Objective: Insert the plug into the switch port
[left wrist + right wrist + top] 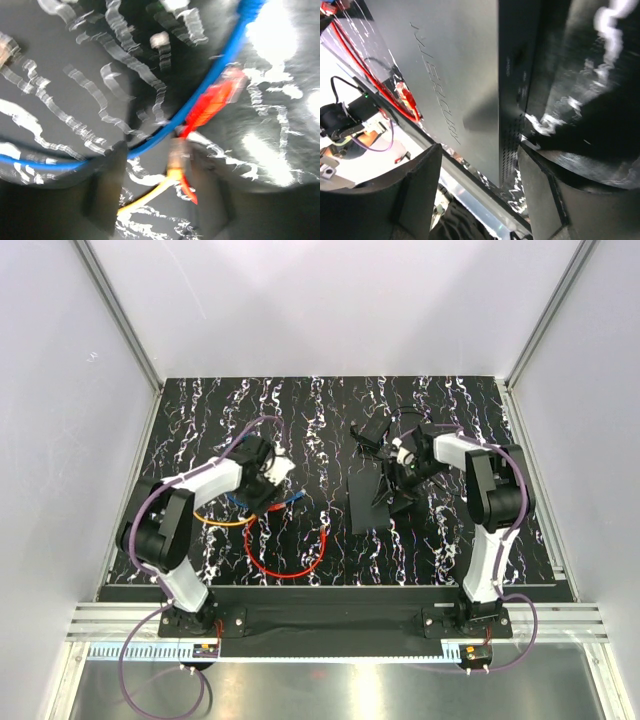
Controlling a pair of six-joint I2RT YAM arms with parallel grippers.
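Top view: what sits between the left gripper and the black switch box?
In the top view, the blue cable's end and one side of the red cable loop lie between the left gripper and the switch box; otherwise bare tabletop.

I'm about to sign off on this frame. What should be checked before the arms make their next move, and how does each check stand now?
1. Plug between the fingers of the left gripper: the yellow cable's plug sits in the gap. Ok.
2. Plug clamped: the jaws stand apart. Not ok.
3. Nearby clutter: the red plug and blue cable lie close by. Not ok.
4. Black box steadied by the right gripper: the fingers straddle it, but contact is unclear. Cannot tell.
5. Switch port in sight: it shows in no view. Cannot tell.
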